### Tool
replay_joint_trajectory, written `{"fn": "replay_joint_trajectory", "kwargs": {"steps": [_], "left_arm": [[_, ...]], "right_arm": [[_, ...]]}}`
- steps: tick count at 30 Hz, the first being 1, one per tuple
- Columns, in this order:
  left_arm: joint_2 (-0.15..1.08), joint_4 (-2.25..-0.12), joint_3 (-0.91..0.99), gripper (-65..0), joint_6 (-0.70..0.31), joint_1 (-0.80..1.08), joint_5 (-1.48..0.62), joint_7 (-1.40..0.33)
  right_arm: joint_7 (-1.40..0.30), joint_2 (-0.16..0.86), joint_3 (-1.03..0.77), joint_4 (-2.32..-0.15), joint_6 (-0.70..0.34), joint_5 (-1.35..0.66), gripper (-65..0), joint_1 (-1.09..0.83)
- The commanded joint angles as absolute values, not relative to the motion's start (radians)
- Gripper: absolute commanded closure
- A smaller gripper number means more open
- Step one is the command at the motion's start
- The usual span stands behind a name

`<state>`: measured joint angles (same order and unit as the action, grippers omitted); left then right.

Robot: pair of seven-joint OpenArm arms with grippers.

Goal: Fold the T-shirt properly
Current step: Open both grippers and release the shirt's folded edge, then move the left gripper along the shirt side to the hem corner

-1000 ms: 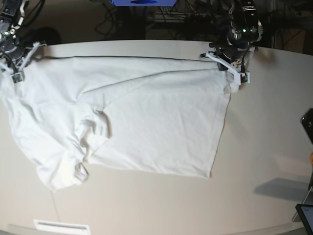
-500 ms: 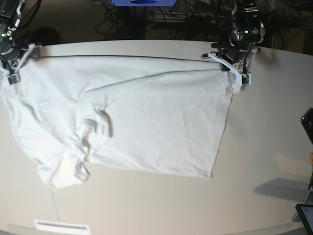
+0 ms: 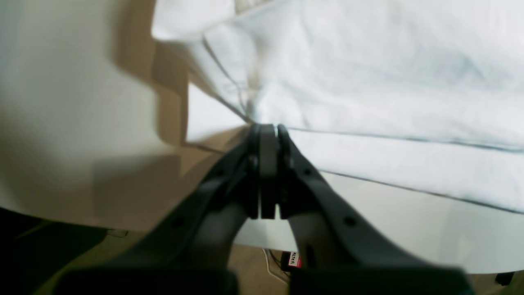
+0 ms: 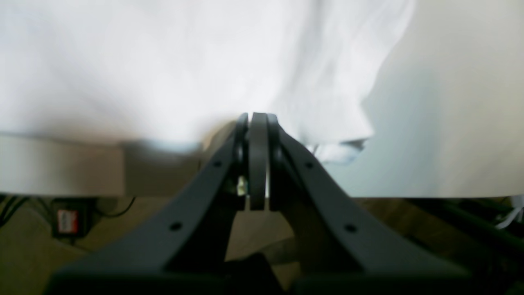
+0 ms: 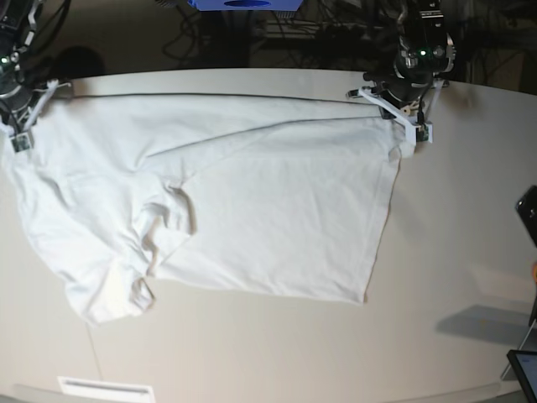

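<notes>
The white T-shirt lies spread across the table, partly folded over itself, with a bunched sleeve at the near left. My left gripper is shut on the shirt's far right corner; the left wrist view shows its jaws pinching the cloth at a hem. My right gripper is shut on the shirt's far left corner; the right wrist view shows its jaws closed on the cloth. The shirt's far edge runs taut between both grippers.
The off-white table has its far edge just behind both grippers. A dark device and a screen corner sit at the right edge. A white strip lies at the near left. Cables and a blue object are behind the table.
Both grippers have stayed near the table's far edge with the shirt corners. The shirt's far edge has barely moved.
</notes>
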<state>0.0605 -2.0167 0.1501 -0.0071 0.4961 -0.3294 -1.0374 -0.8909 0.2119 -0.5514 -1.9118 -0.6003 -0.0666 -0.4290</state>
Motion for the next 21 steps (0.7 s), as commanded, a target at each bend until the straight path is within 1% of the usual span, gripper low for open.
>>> {"fn": "replay_joint_trajectory", "kwargs": {"steps": [1, 3, 8, 10, 11, 13, 15, 18, 21], "left_arm": [[0.064, -2.04, 0.148, 0.0, -0.004, 0.487, -0.329, -1.027], [0.064, -2.041, 0.142, 0.0, -0.004, 0.483, -0.374, -1.027], [0.079, -2.046, 0.171, 0.0, 0.001, 0.417, -0.579, -1.032], [0.079, -2.046, 0.176, 0.0, 0.002, 0.375, -0.615, -1.033], [0.079, -2.046, 0.176, 0.0, 0.002, 0.357, -0.616, -1.035], [0.079, -2.043, 0.176, 0.0, 0.002, 0.309, -0.616, -1.035], [0.079, -2.037, 0.176, 0.0, 0.002, 0.249, -0.616, -1.035], [0.081, -2.029, 0.176, 0.0, 0.002, 0.159, -0.572, -1.036], [0.101, -1.985, 0.165, 0.0, -0.001, 0.071, -0.43, -1.036]], "right_arm": [[-0.875, 0.232, -0.555, -1.939, -0.595, -0.067, -0.4, -0.407], [-0.875, 0.236, -0.556, -1.939, -0.595, -0.065, -0.6, -0.383], [-0.875, 0.254, -0.552, -1.939, -0.595, -0.065, -0.7, -0.321], [-0.875, 0.259, -0.55, -1.939, -0.596, -0.067, -0.9, -0.286], [-0.875, 0.266, -0.549, -1.937, -0.599, -0.067, -1.0, -0.265], [-0.875, 0.289, -0.55, -1.925, -0.638, -0.07, -1.5, -0.213], [-0.875, 0.298, -0.55, -1.886, -0.698, -0.07, -4.4, -0.143], [-0.875, 0.306, -0.555, -1.788, -0.698, -0.065, -7.7, -0.021], [-0.877, 0.34, -0.535, -1.623, -0.698, -0.065, -11.5, 0.096]]}}
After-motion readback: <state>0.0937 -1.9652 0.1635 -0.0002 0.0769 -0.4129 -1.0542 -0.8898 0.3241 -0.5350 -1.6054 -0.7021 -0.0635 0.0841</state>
